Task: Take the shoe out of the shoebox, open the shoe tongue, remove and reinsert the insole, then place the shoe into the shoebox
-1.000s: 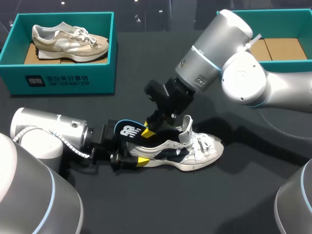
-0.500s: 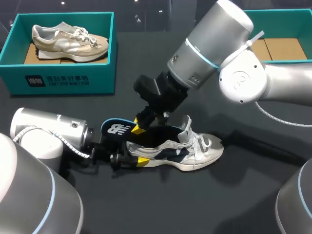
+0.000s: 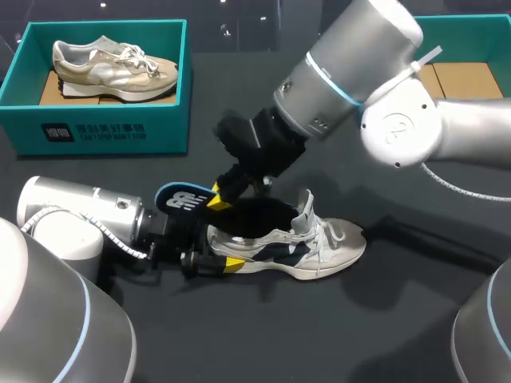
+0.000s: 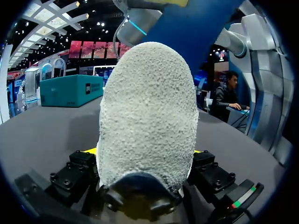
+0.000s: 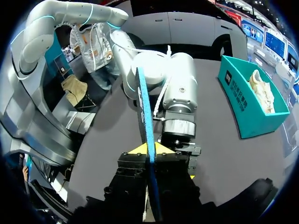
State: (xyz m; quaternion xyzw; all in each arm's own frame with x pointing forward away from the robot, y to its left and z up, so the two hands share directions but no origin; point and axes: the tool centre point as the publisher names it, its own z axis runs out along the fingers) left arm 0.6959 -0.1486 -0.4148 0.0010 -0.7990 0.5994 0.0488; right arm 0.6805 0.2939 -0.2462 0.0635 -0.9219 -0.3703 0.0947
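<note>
The white shoe stood on its sole mid-table, its heel clamped between the fingers of my left gripper. My right gripper pinched the blue insole, holding it just above the heel. A teal shoebox sat far right.

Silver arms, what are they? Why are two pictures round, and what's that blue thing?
They are two robot arms at a black table, each ending in a two-fingered gripper. The big picture looks down from above; each round one comes from a camera on one wrist. The left gripper pinches the heel of a white and navy lace-up shoe, which fills its round picture. The right gripper holds a flat blue insole, seen edge-on in its own. Behind stand a teal shoebox with a beige shoe inside and a second teal box.
</note>
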